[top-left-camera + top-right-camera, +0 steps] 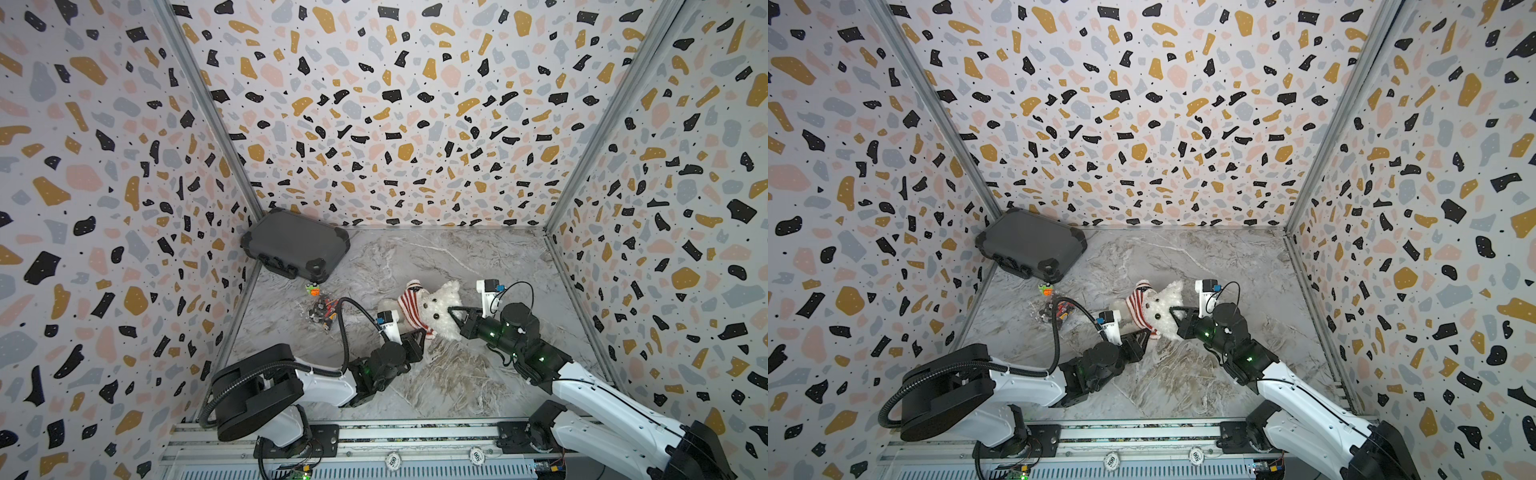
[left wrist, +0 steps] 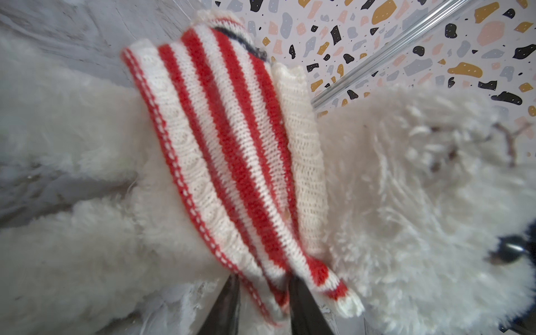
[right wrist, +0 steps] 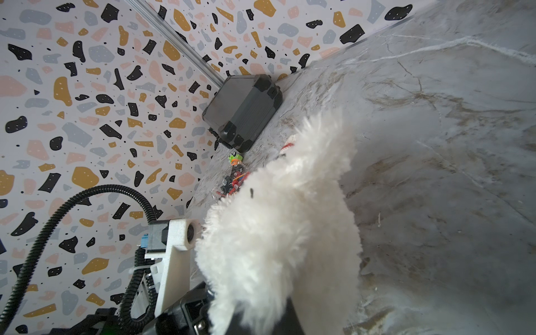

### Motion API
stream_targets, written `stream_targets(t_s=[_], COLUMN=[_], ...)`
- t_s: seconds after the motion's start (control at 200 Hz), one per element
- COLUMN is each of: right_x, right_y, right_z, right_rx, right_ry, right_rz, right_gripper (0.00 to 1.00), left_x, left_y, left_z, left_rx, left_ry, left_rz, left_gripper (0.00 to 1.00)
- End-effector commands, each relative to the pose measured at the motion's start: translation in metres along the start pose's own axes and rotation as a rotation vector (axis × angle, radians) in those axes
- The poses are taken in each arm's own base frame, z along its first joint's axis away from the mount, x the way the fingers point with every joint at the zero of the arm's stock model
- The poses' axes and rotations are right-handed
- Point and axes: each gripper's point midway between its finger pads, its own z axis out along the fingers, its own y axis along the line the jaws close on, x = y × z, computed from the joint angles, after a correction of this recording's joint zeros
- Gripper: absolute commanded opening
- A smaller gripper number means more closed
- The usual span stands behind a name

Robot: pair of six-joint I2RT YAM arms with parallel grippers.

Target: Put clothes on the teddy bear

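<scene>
The teddy bear [image 1: 442, 305] [image 1: 1165, 303] lies mid-table, head toward the right arm. A red-and-white striped sweater [image 1: 411, 307] [image 1: 1140, 305] is bunched around its neck and upper body. In the left wrist view the sweater [image 2: 232, 145] crosses the white fur [image 2: 406, 203], and my left gripper [image 2: 264, 281] [image 1: 420, 333] is closing on its lower hem, not yet pinched between two dark fingers. My right gripper [image 1: 452, 311] [image 1: 1174, 311] is shut on the fur of the bear's head; in the right wrist view the fur [image 3: 275, 232] hides its fingertips [image 3: 261, 313].
A dark grey hard case [image 1: 295, 245] leans in the far left corner. A small pile of toy parts [image 1: 322, 311] and an orange-green piece [image 1: 312, 289] lie left of the bear. Patterned walls close in three sides; a metal rail [image 1: 374, 432] runs along the front.
</scene>
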Motion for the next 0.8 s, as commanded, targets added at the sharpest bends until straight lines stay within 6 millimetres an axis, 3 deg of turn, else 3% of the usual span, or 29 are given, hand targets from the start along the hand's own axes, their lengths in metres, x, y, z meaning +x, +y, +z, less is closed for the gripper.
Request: stream_targets(t_s=[0.0,0.29,0.536,0.636,0.796], right_x=[-0.016,-0.018,-0.019,-0.019,-0.02], right_y=[0.012,0.008,0.002,0.002,0.0], right_z=[-0.006,-0.006,-0.009,-0.008,-0.008], right_rx=[-0.038,-0.021,0.002,0.003,0.007], right_ry=[-0.062,-0.064,-0.074,-0.074,-0.075], right_rz=[-0.024,-0.032,-0.037,-0.038,-0.037], right_gripper=[0.0,0.0,0.0,0.0,0.0], left_x=[-0.008,-0.003,0.019,0.023,0.032], left_y=[-0.014,-0.006,-0.01,-0.011,-0.015], left_z=[0.004,-0.006,-0.01,-0.014,-0.021], left_rx=[0.042,0.027,-0.006,-0.027,-0.037], left_ry=[-0.018,0.011,0.115,0.125,0.142], left_rz=[-0.01,-0.002,0.104,0.135,0.156], left_gripper=[0.24,0.03,0.08,0.0,0.0])
